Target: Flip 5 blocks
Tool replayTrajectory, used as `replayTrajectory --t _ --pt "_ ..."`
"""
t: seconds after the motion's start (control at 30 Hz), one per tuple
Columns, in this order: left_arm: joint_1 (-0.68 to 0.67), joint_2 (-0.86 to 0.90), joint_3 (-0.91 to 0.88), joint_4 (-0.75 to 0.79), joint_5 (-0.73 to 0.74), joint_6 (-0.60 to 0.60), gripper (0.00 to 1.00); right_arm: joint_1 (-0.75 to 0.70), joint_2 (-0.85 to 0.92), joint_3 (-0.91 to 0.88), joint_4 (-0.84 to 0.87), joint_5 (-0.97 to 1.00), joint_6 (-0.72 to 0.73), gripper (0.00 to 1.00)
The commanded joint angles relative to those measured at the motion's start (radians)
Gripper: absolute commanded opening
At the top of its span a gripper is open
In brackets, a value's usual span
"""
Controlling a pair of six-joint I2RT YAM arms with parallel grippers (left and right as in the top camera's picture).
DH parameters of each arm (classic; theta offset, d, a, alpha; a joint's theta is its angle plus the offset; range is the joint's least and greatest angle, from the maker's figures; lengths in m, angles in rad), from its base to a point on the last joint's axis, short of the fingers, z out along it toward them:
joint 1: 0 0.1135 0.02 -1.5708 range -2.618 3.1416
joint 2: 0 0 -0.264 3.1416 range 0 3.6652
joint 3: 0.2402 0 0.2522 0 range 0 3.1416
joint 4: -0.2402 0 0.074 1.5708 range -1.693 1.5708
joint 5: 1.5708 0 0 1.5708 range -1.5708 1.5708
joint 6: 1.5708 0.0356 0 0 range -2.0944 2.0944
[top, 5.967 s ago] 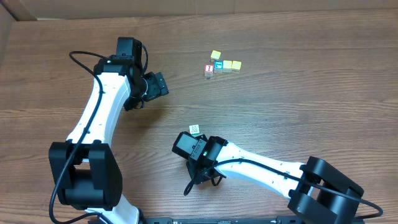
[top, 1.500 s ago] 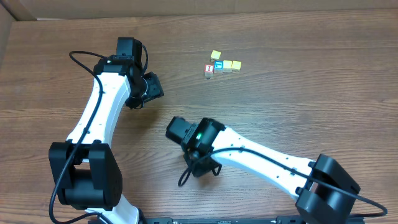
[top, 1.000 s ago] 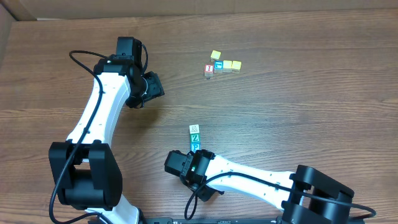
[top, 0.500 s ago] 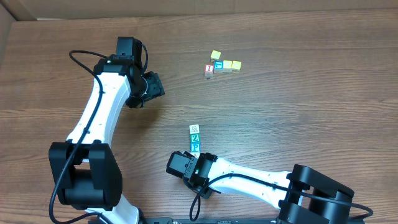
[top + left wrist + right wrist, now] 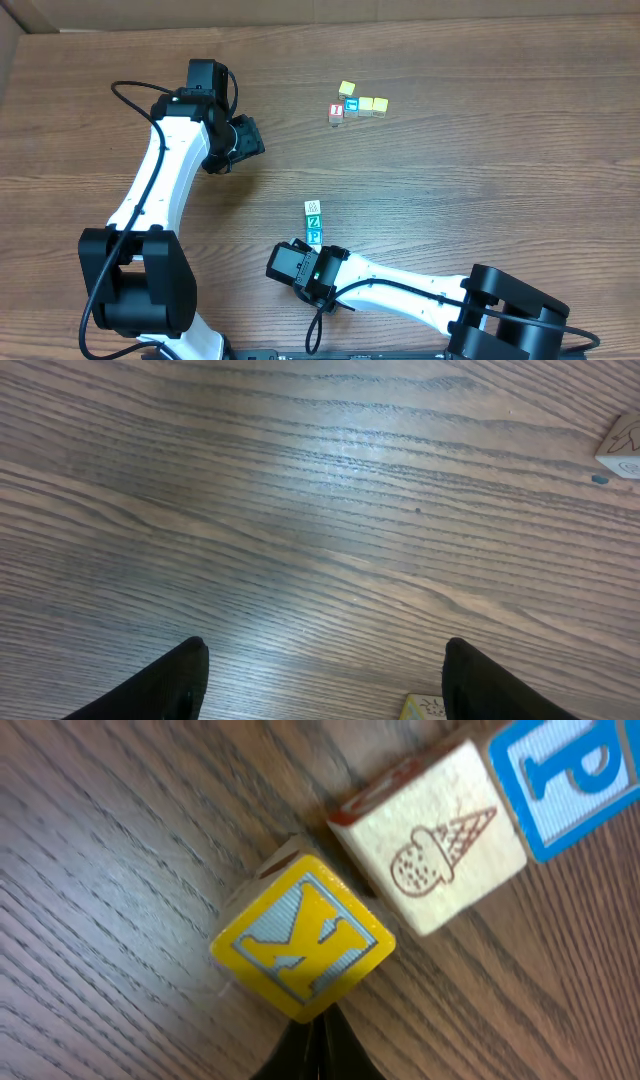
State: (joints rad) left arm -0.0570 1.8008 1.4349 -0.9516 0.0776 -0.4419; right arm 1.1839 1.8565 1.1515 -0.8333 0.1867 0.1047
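A row of blocks lies mid-table: a whitish block [image 5: 312,207], a green Z block [image 5: 314,221] and a teal P block [image 5: 315,236]. My right arm hides the near end of the row from above. In the right wrist view the P block [image 5: 565,775] is followed by a whitish ice-cream block [image 5: 430,840] and a yellow lettered block [image 5: 303,940]. My right gripper [image 5: 318,1025] [image 5: 312,255] is shut, its tips at the yellow block's near corner, nothing between them. My left gripper [image 5: 250,137] [image 5: 325,648] hangs open and empty over bare wood at the back left.
A second cluster of small cubes sits at the back: a red-faced cube [image 5: 336,111], a teal cube [image 5: 350,103] and yellow ones [image 5: 346,88]. Two cube edges [image 5: 622,445] [image 5: 425,708] peek into the left wrist view. A cardboard wall [image 5: 20,20] runs along the back.
Since 1.5 s ago my right arm has drawn back toward the front edge, uncovering the whitish, Z and P blocks. Over the last half second nothing has moved.
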Motion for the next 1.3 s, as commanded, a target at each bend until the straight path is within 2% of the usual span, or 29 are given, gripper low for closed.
replayTrajectory --t 0.0,0.27,0.43,0.57,0.6,0.7,0.77,0.8,0.97,1.27 --pt "-0.002 0.01 0.013 -0.002 -0.007 0.0 0.67 -0.008 -0.005 -0.008 0.011 -0.016 0.027 0.04" --pt "-0.002 0.01 0.013 -0.001 -0.008 0.0 0.67 -0.008 -0.005 0.01 -0.061 -0.052 0.06 0.04" --pt "-0.002 0.01 0.013 -0.001 -0.007 0.0 0.64 -0.008 -0.005 0.165 -0.178 -0.2 0.085 0.04" --pt "-0.002 0.01 0.013 0.0 -0.008 0.0 0.55 -0.008 -0.005 0.302 -0.161 -0.297 0.145 0.04" --pt "-0.002 0.01 0.013 -0.001 -0.008 0.0 0.5 -0.008 -0.005 0.318 -0.132 -0.297 0.181 0.04" --pt "-0.002 0.01 0.013 -0.002 -0.007 0.0 0.39 -0.008 0.002 0.315 -0.067 -0.29 0.25 0.04" --pt "-0.002 0.01 0.013 -0.005 -0.008 0.0 0.23 -0.008 0.023 0.309 -0.039 -0.25 0.327 0.04" --pt "-0.002 0.01 0.013 -0.005 -0.008 0.0 0.19 -0.008 0.034 0.308 -0.029 -0.236 0.351 0.04" --pt "-0.002 0.01 0.013 -0.004 -0.008 -0.001 0.08 -0.006 0.109 0.308 0.004 -0.206 0.447 0.04" --pt "-0.002 0.01 0.013 -0.005 -0.008 -0.008 0.13 -0.006 0.188 0.309 -0.009 -0.111 0.492 0.04"
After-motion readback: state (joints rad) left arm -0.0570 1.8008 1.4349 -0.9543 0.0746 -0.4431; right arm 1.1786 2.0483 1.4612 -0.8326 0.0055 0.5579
